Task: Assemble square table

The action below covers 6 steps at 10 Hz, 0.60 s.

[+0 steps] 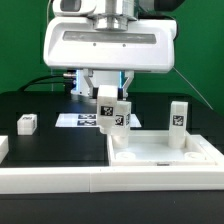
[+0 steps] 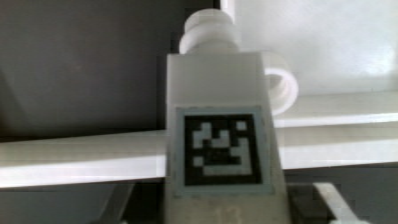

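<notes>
My gripper (image 1: 112,97) is clenched on a white leg (image 1: 115,112) at the middle of the exterior view, its tag facing the camera. The leg hangs over the left corner of the tabletop (image 1: 165,152), which lies at lower right. I cannot tell whether they touch. A second leg (image 1: 178,117) stands upright on the tabletop's right side.

From the middle of the tabletop (image 1: 165,150) in the exterior view: a standing leg (image 1: 179,116) blocks 2 o'clock; the gripper (image 1: 112,100) with its clamped leg (image 1: 116,116) fills 10 o'clock; the rail (image 1: 50,180) bars 6 to 8. The middle is open.
</notes>
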Each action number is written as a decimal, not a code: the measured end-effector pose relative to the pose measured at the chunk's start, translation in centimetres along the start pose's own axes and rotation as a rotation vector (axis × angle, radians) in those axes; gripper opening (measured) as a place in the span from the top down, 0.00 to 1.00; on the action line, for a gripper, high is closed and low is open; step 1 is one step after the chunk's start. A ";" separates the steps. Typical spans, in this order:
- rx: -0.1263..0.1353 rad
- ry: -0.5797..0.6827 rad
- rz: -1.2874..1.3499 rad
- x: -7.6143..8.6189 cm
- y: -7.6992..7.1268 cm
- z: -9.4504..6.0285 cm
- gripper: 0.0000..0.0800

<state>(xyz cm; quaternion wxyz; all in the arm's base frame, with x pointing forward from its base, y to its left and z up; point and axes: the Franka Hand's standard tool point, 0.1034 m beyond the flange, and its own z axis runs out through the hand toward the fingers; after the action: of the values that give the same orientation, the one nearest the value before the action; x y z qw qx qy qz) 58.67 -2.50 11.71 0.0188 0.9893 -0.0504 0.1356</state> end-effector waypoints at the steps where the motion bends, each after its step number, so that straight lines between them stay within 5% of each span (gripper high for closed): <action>1: 0.002 0.000 0.016 0.0 -0.4 0.0 0.64; 4: 0.037 0.015 0.076 0.7 -6.6 -0.4 0.64; 6: 0.045 0.031 0.076 0.8 -8.1 -0.6 0.64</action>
<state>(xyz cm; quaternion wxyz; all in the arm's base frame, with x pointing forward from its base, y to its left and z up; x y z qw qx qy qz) 60.15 5.53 12.33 -0.0078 0.9846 -0.0847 0.1525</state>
